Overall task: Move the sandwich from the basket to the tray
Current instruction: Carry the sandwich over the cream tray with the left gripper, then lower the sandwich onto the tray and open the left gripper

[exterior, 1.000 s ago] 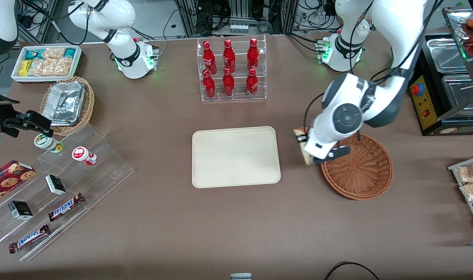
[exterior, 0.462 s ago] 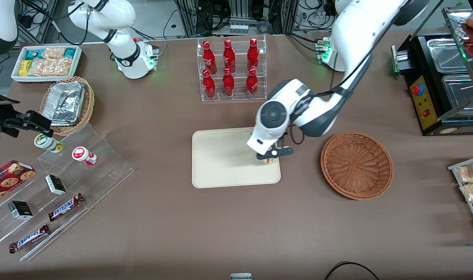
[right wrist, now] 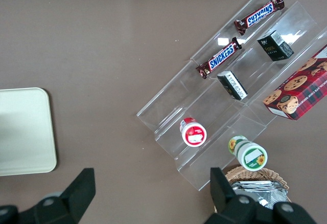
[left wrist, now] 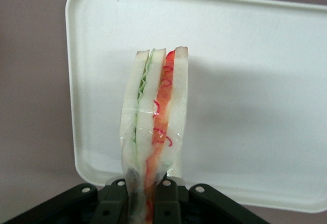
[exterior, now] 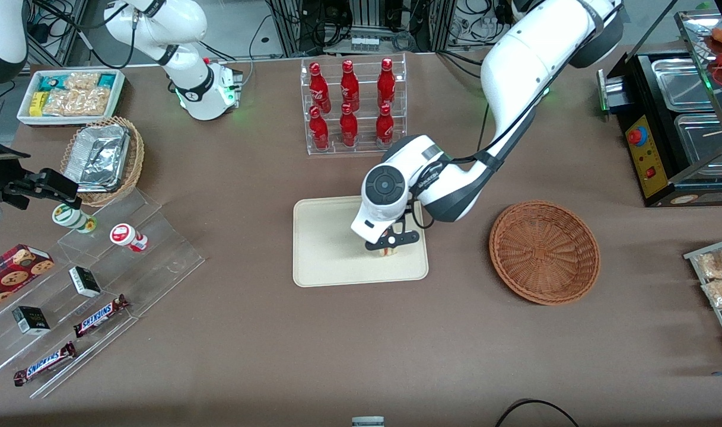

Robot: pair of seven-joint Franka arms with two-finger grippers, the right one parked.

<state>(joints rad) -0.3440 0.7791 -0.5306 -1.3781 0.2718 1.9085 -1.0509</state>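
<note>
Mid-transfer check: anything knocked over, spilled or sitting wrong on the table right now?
Nothing stands out. The gripper holds the sandwich edge-on over the tray, wrap and filling layers intact. The basket sits upright and empty, beside the tray. The red bottles stand upright in their rack.

sandwich (left wrist: 153, 132): upright in gripper (exterior: 388, 245), over tray (exterior: 325, 249) | basket (exterior: 544, 252): empty

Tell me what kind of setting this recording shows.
Likely a lab mock-up of a snack counter: red bottles in a clear rack, Snickers bars on acrylic steps, a bare wicker basket. The gripper holds the sandwich over the tray.
</note>
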